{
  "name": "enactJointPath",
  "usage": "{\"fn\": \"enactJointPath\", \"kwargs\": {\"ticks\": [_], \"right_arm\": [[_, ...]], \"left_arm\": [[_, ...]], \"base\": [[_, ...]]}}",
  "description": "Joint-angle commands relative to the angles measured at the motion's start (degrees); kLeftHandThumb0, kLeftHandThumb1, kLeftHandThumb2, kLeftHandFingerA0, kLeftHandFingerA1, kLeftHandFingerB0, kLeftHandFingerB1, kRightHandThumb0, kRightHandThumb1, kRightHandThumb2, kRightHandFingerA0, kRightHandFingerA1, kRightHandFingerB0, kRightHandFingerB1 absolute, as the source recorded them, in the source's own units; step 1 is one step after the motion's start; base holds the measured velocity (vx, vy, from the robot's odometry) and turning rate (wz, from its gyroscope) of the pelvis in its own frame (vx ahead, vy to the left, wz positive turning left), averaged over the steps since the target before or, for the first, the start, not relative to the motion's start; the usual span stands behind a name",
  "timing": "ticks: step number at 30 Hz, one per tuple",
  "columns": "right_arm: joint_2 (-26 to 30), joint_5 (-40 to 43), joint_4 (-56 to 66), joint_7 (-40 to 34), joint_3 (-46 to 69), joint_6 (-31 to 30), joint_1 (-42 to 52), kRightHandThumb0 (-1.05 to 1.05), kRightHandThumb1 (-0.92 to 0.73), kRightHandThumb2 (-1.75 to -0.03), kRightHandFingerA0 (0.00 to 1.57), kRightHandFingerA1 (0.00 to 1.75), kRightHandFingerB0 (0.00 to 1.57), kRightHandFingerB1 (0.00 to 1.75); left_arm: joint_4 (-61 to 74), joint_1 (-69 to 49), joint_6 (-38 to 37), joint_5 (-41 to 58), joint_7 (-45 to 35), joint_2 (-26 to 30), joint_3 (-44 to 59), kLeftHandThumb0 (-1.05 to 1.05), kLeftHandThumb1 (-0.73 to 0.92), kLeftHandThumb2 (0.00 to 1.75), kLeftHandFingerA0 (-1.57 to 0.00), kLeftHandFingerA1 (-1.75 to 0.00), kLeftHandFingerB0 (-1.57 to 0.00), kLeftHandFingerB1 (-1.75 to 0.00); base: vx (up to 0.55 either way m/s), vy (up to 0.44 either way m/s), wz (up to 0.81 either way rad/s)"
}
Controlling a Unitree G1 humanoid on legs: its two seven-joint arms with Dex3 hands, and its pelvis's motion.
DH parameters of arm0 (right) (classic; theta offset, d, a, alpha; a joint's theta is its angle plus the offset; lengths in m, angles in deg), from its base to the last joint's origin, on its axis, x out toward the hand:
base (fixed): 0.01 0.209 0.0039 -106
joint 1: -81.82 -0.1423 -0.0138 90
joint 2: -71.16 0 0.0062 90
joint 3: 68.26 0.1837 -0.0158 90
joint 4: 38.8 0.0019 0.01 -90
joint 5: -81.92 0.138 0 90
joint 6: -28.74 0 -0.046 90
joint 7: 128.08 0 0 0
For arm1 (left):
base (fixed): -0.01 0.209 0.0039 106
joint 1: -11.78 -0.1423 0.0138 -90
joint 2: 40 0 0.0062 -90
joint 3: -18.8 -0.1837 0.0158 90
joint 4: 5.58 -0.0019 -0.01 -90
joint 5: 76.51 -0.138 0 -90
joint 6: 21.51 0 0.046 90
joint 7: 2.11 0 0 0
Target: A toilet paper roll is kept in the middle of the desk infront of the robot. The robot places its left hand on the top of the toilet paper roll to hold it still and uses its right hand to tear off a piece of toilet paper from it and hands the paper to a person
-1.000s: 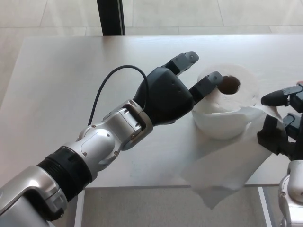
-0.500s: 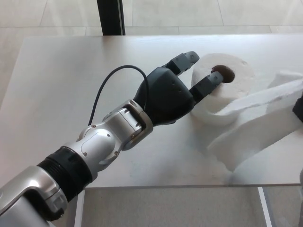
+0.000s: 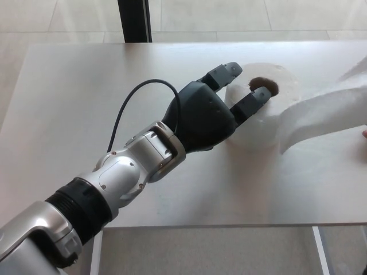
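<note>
- Left hand, glossy black w/ grey-tipped fingers, rests on top of the toilet paper roll; one fingertip sits at the rim of the brown cardboard core, fingers spread, not closed round anything.
- Roll: 1, soft white cylinder, standing on end toward the far right part of the desk, core hole facing up.
- Paper strip: 1, quilted white tissue, runs from the roll's right side up & out of the picture's right edge, lifted off the desk.
- Desk: smooth pale grey, matte, rectangular top.
- Left forearm: silver metal segments, black ribbed collar; 1 thin black cable loops above the wrist.
- Right hand: not in view.
- Dark post stands beyond the desk's far edge on a pale tiled floor.
</note>
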Motion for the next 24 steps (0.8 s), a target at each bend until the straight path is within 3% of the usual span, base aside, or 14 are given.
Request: {"fn": "enactJointPath", "kwargs": {"ticks": [1,5,6,7,8,9,15,17,18,19,20,22,23,24], "right_arm": [[-6.8,29.77,4.39,-20.13,16.36,5.58,-12.11,-0.35,-0.87,-0.66,0.99,1.75,0.63,1.66],[-6.04,29.87,4.54,-21.07,17.7,5.4,-13.25,-0.26,-0.81,-0.77,1.04,1.75,0.72,1.64],[-5.79,30.2,4.5,-20.83,17.86,5.28,-13.38,-0.21,-0.7,-0.94,1.04,1.75,0.7,1.67],[-5.68,30.41,4.57,-20.92,18.08,5.09,-13.54,-0.21,-0.7,-0.94,1.04,1.75,0.7,1.67],[-5.52,31.07,5.18,-21.23,18.19,4.44,-13.72,-0.33,-0.84,-0.73,1.03,1.75,0.71,1.68],[-5.07,32.7,5.64,-20.83,18.48,3.62,-13.8,-0.42,-0.91,-0.68,1.03,1.75,0.69,1.71],[-1.91,35.03,6.35,-21.81,20.12,2.98,-16.66,-0.35,-0.9,-0.65,1.01,1.75,0.58,1.68],[0.94,34.6,4.86,-22.24,21.36,3.54,-19.74,-0.37,-0.91,-0.66,1.01,1.75,0.62,1.73],[1.94,34.76,4.38,-22.58,21.97,3.45,-20.73,-0.39,-0.91,-0.66,1.01,1.75,0.61,1.73],[2.04,34.86,4.26,-22.62,22.25,3.34,-20.79,-0.39,-0.91,-0.66,1.01,1.75,0.61,1.73],[4.02,34.97,3.7,-22.33,23.02,3.54,-22.56,-0.36,-0.89,-0.64,1.0,1.75,0.55,1.73],[5.39,35.49,3.28,-20.83,23.37,2.24,-23.02,-0.35,-0.87,-0.64,1.0,1.75,0.51,1.75],[6.78,35.23,2.55,-20.69,23.82,1.31,-24.13,-0.35,-0.87,-0.67,1.04,1.75,0.67,1.73],[9.32,33.91,1.2,-20.24,24.03,-0.09,-25.84,-0.35,-0.88,-0.68,1.04,1.75,0.66,1.69]], "left_arm": [[0.77,-3.41,-1.96,-2.95,1.77,3.52,-2.92,-0.53,0.61,0.63,0.0,-0.19,0.0,-0.24],[0.76,-4.32,-2.52,-2.52,3.21,3.87,-2.84,-0.5,0.6,0.68,0.0,-0.2,0.0,-0.26],[0.78,-4.39,-2.63,-2.36,3.16,3.88,-2.78,-0.5,0.6,0.68,0.0,-0.2,0.0,-0.26],[0.93,-4.32,-2.58,-2.4,3.02,3.88,-2.77,-0.5,0.6,0.68,0.0,-0.2,0.0,-0.26],[0.76,-4.6,-2.65,-2.47,3.5,3.91,-2.91,-0.52,0.59,0.65,0.0,-0.22,0.0,-0.27],[0.93,-4.84,-2.71,-2.7,3.8,4.12,-3.11,-0.52,0.6,0.65,0.0,-0.24,0.0,-0.27],[0.6,-5.41,-3.15,-2.96,4.68,4.53,-3.59,-0.51,0.6,0.65,0.0,-0.24,0.0,-0.28],[-0.12,-5.51,-3.24,-3.06,5.78,4.46,-3.75,-0.51,0.6,0.64,0.0,-0.23,0.0,-0.27],[-0.25,-5.57,-3.45,-2.91,6.22,4.48,-3.73,-0.54,0.48,0.87,0.0,-0.28,-0.01,-0.27],[-0.4,-5.62,-3.5,-2.88,6.32,4.44,-3.82,-0.54,0.48,0.87,0.0,-0.28,-0.01,-0.27],[0.37,-5.93,-3.46,-2.56,5.12,4.69,-3.67,-0.5,0.6,0.64,0.0,-0.23,0.0,-0.28],[0.53,-6.24,-3.29,-2.74,5.11,5.06,-3.83,-0.49,0.6,0.63,0.0,-0.26,0.0,-0.29],[0.55,-6.5,-3.26,-2.61,5.15,5.17,-3.83,-0.5,0.61,0.61,0.0,-0.27,-0.01,-0.31],[0.7,-6.78,-3.14,-2.52,5.18,5.41,-3.81,-0.5,0.61,0.63,0.0,-0.27,0.0,-0.33]], "base": [[0.0,0.0,0.0],[0.0,0.0,0.0],[0.0,0.0,0.0],[0.0,0.0,0.0],[0.0,0.0,0.0],[0.0,0.0,0.0],[0.0,0.0,0.0],[0.0,0.0,0.0],[0.0,0.0,0.0],[0.0,0.0,0.0],[0.0,0.0,0.0],[0.0,0.0,0.0],[0.0,0.0,0.0],[0.0,0.0,0.0]]}}
